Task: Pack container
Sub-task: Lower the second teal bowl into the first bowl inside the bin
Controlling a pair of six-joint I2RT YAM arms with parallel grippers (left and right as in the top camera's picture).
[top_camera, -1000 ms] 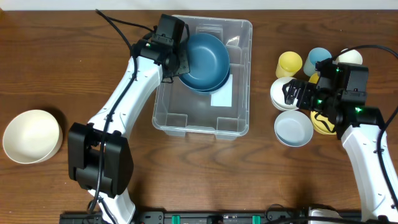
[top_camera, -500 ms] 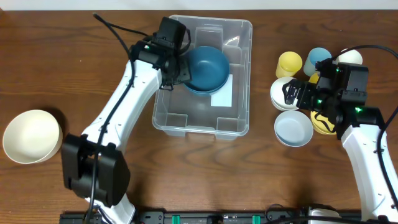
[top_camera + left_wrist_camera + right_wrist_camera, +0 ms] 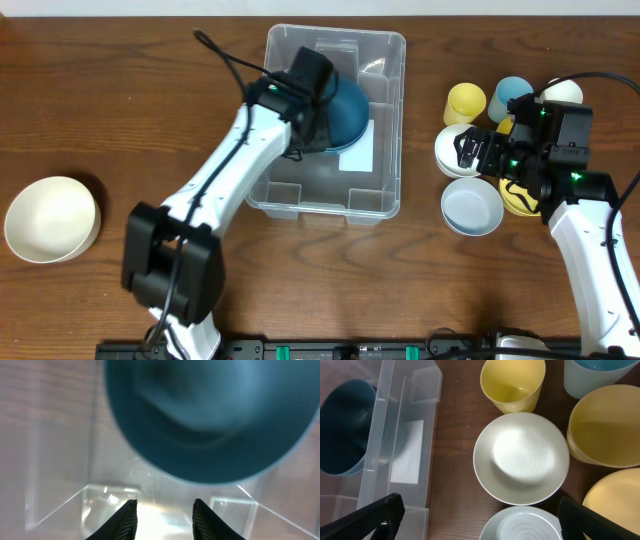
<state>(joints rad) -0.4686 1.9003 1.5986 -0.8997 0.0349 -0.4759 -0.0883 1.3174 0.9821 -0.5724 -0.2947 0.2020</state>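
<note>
With the blue bowl (image 3: pixel 345 108) tilted inside the container (image 3: pixel 398 150) at the middle of the surface (image 3: pixel 100 100), the left pincer (image 3: pixel 162 510), parted and empty, needed to lift clear without nudging it; the right pincer (image 3: pixel 468 152) gaped wide.

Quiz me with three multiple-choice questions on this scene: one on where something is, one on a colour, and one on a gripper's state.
1. Where is the dark blue bowl?
A) on a shelf
B) inside the container
C) on top of a lid

2. What colour is the lone bowl at far left?
A) cream
B) red
C) black

3. How is the right gripper?
A) shut on a spoon
B) open, holding nothing
C) shut on a cloth

Answers:
1 B: the overhead view shows it within the container's clear walls.
2 A: it looks cream against the brown wood.
3 B: in the right wrist view its fingers stand wide apart with nothing between them.
</note>
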